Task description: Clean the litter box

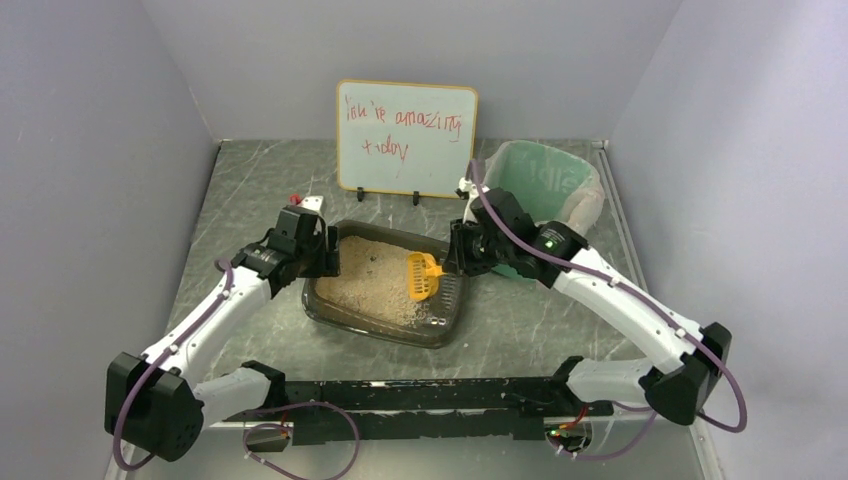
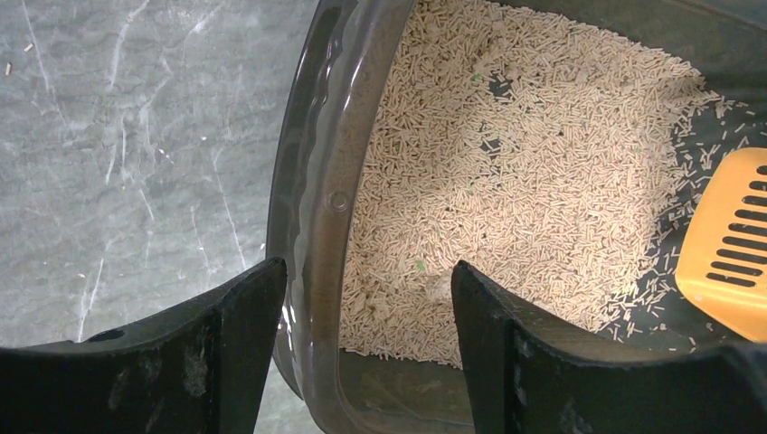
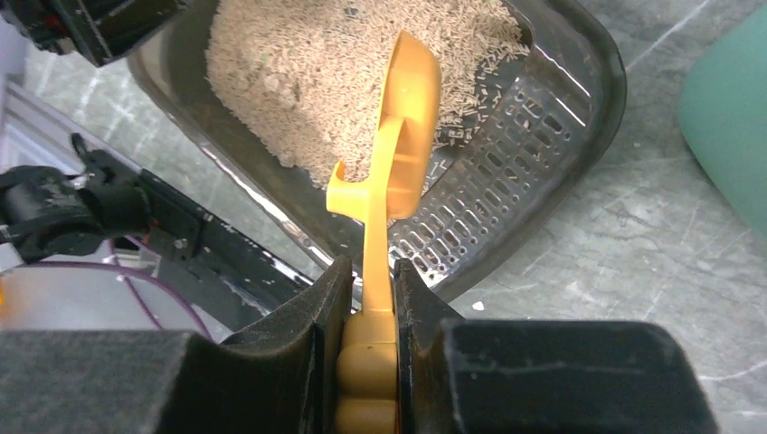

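The litter box (image 1: 385, 335), a dark translucent tray with tan litter (image 1: 370, 275), sits mid-table with its grate end at the right. My left gripper (image 1: 325, 255) is open at the box's left end. In the left wrist view it (image 2: 366, 267) straddles the rim (image 2: 312, 208), one finger outside and one over the litter, with a gap only on the litter side. My right gripper (image 1: 452, 262) is shut on the handle of a yellow slotted scoop (image 1: 424, 278). In the right wrist view the gripper (image 3: 371, 267) holds the scoop (image 3: 407, 127) on edge above the grate (image 3: 506, 181).
A tall green bin with a clear liner (image 1: 560, 185) stands right of the box, behind my right arm; its side shows in the right wrist view (image 3: 733, 117). A whiteboard (image 1: 405, 138) stands at the back. Grey walls close in three sides.
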`<state>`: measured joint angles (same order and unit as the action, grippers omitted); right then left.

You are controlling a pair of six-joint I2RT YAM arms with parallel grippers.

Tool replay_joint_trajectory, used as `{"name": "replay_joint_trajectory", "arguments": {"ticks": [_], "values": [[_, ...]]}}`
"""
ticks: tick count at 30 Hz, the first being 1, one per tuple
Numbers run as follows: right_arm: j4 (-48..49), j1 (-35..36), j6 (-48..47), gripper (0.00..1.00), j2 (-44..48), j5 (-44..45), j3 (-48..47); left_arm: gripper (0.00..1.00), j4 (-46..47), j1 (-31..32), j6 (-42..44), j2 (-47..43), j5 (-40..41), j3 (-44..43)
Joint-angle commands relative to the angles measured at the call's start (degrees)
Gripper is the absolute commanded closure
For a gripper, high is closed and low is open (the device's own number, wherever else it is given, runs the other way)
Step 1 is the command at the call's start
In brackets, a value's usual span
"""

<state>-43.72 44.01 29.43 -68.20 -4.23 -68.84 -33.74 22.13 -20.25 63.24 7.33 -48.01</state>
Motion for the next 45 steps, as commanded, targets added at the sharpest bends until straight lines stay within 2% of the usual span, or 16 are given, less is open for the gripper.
{"name": "replay_joint_trajectory", "arguments": {"ticks": [1,8,14,20,26,34,45], "values": [[-4.3,1.9,-1.8,1.0,-3.1,5.8,-4.9,0.28,0.5,-0.2,0.5,1.0,-0.6,-0.4],[-2.9,3.9,-1.1,1.0,-8.0,4.4,-4.0,0.31,0.5,-0.2,0.6,1.6,-0.8,-0.4],[3.5,4.0,1.3,1.0,-10.4,-2.4,0.6,0.33,0.5,-0.2,0.7,2.1,-1.1,-0.4],[16.9,3.9,8.1,1.0,-10.3,-8.9,9.8,0.33,0.6,-0.2,0.8,2.9,-1.5,-0.5],[36.8,4.1,20.8,1.0,-9.6,-13.3,22.1,0.34,0.6,-0.2,0.9,3.0,-1.6,-0.3],[53.5,7.5,33.0,1.0,-13.5,-8.4,28.0,0.36,0.8,-0.2,1.0,3.6,-2.2,-0.4],[67.4,10.7,39.8,1.0,-24.3,-6.3,27.3,0.41,0.9,0.1,1.1,3.7,-2.6,-0.3]]}}
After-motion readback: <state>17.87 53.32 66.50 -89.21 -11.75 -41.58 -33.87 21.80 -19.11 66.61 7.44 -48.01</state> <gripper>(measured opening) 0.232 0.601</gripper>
